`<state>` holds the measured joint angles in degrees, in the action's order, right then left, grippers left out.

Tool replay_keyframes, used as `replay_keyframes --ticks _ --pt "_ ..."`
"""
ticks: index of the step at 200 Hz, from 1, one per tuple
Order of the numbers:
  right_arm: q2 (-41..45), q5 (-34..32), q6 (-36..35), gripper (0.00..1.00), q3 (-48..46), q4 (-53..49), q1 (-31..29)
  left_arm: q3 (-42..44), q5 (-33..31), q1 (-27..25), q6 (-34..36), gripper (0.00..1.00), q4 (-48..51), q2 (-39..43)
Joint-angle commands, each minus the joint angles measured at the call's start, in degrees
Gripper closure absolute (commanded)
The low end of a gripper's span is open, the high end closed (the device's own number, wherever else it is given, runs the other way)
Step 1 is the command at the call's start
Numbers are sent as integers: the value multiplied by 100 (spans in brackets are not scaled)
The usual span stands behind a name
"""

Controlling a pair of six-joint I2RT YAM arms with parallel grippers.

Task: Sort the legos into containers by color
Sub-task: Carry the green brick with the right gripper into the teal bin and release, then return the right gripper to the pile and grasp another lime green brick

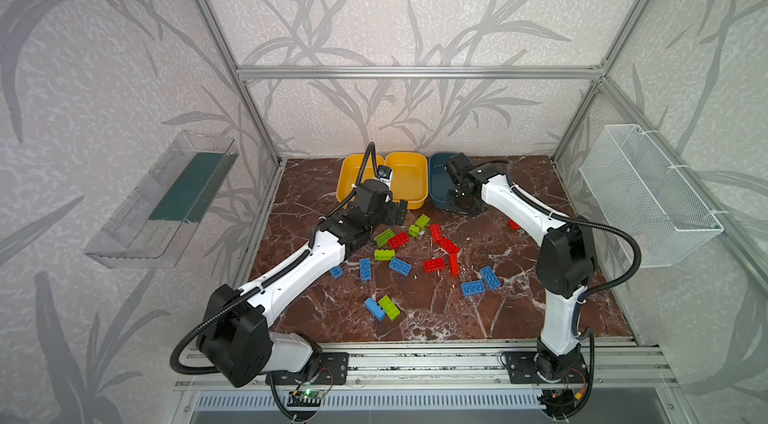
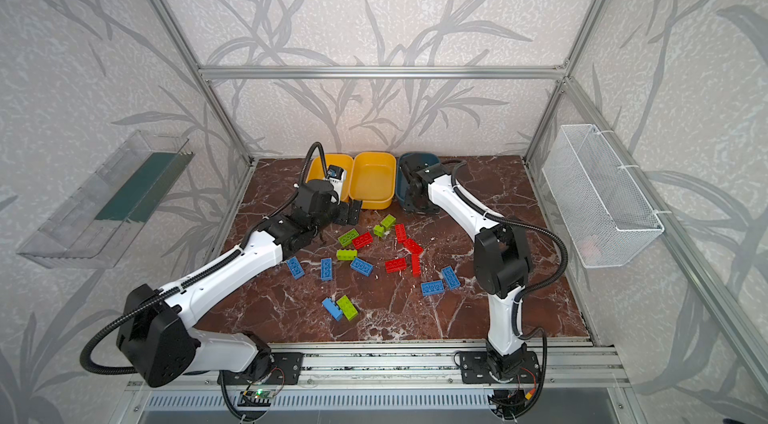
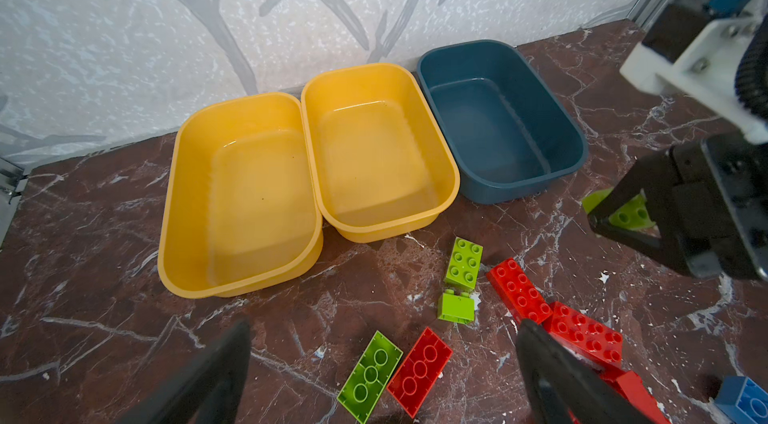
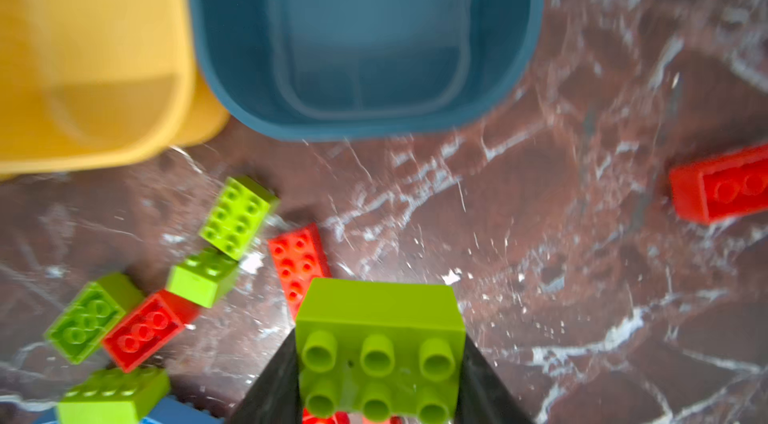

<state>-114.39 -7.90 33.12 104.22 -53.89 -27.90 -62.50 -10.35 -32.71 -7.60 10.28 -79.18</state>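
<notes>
Red, blue and lime legos lie scattered over the marble table (image 1: 519, 309), among them a red one (image 1: 434, 264) and a blue one (image 1: 400, 266). At the back stand the containers: two yellow tubs (image 3: 249, 193) (image 3: 374, 151) and a teal tub (image 3: 490, 122), all empty. My left gripper (image 3: 384, 328) is open, well above an upside-down green brick (image 3: 370, 376) and a red one (image 3: 419, 372). My right gripper (image 4: 380, 359) is shut on a lime green brick (image 4: 380, 318), just in front of the teal tub (image 4: 365, 39).
A clear plastic tray (image 1: 166, 201) hangs on the left wall and a white wire basket (image 1: 648, 193) on the right wall. One red brick (image 1: 514, 224) lies apart, behind the right arm. Aluminium frame posts edge the table.
</notes>
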Motion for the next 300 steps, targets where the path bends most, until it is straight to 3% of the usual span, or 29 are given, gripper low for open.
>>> replay_keyframes --ticks 1,89,111,127,145,163,195,239,267,300 --pt "-531 -106 -277 60 740 -215 115 -290 2 45 -1 1 23 -130" --pt "-3198 -135 -813 59 4488 -1155 580 -1033 -173 115 188 1 850 -485" --pt "-3589 -52 -833 58 4913 -1072 686 -1194 -196 149 188 1 1048 -579" --pt "-3650 29 -906 54 4826 -821 749 -1210 -162 169 193 1 1085 -597" --pt "-3602 138 -976 26 4642 -521 801 -1203 -148 212 188 1 1106 -607" --pt "-3496 281 -1166 18 4589 -282 802 -1203 -160 231 206 1 1122 -599" --pt "-3294 461 -1341 15 4754 -99 802 -1027 -194 247 265 2 948 -401" --pt "-2747 485 -1381 14 4690 -910 543 -200 -334 247 147 2 448 326" --pt "-2040 316 -1033 14 3584 -1159 76 268 -274 242 -129 2 376 693" --pt "-988 262 -420 13 1538 -309 -663 673 -263 246 -300 2 226 1097"
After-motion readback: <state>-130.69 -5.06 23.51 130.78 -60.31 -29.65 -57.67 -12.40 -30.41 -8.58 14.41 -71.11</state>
